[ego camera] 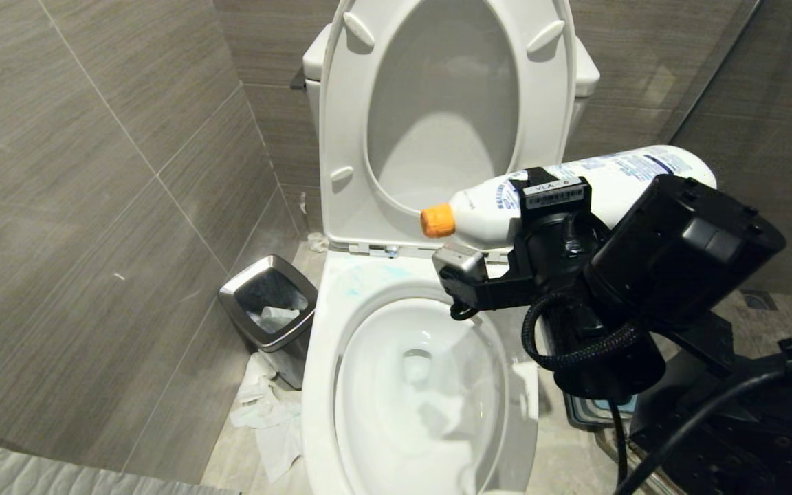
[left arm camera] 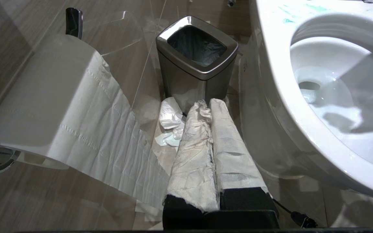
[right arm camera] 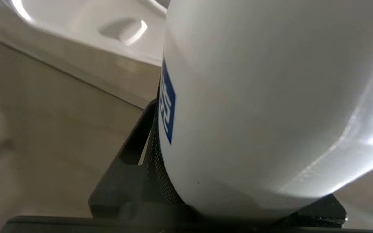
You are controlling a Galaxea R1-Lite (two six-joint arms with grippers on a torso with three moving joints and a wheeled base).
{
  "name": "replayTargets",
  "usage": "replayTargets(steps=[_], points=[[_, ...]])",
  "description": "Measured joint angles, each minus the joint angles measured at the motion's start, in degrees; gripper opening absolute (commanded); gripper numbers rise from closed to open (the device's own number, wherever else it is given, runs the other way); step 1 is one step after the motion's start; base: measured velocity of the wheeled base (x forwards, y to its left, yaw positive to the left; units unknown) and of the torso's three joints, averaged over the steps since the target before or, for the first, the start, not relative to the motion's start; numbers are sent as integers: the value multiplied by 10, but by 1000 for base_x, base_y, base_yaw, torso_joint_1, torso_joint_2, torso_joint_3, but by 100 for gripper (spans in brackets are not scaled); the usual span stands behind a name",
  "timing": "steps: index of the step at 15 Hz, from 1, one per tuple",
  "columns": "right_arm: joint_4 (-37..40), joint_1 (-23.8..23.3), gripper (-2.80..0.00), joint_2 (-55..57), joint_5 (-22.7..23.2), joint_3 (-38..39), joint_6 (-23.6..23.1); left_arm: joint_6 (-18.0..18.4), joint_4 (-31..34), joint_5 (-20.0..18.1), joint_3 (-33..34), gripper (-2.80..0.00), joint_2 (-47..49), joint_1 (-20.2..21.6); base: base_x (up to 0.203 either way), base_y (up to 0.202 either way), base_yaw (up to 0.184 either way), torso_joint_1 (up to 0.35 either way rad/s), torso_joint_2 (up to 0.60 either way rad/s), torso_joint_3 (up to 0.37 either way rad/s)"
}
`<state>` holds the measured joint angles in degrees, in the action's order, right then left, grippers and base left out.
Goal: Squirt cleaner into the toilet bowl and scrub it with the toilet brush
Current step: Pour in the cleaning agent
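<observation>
the cleaner [ego camera: 575, 189], gripped around its middle by the right gripper [ego camera: 551, 206], lies nearly level above the toilet bowl [ego camera: 320, 371], orange cap toward the raised seat.
squirting step in hand, i judge: next tip the cap down over the open bowl, clear of the rim; left gripper [left arm camera: 210, 106] is closed, parked near the waste bin [left arm camera: 196, 55].

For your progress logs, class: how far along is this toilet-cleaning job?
Done: seat and lid are up, and teal streaks already mark the bowl rim. In hand: the right gripper holds the cleaner tipped, cap toward the bowl. Left: scrubbing; no brush is in view. The left gripper idles by the bin.
</observation>
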<state>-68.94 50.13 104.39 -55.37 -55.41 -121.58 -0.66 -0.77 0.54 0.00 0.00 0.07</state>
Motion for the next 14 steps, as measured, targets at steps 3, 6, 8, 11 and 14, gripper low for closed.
replayTargets(steps=[3,6,8,11,14], points=[[-12,-10,-280,0,1,-7,-104,0,0,0,0,-280,0,0,0,0,0,0,0,0],[-50,-12,-280,1,2,-8,-182,0,0,0,0,-280,0,0,0,0,0,0,0,0],[-64,-12,-280,1,5,-5,-219,0,0,0,0,-280,0,0,0,0,0,0,0,0],[-65,-12,-280,2,36,-4,-255,0,0,0,0,-280,0,0,0,0,0,0,0,0],[-66,-11,-280,2,50,-2,-290,0,0,0,0,-280,0,0,0,0,0,0,0,0]])
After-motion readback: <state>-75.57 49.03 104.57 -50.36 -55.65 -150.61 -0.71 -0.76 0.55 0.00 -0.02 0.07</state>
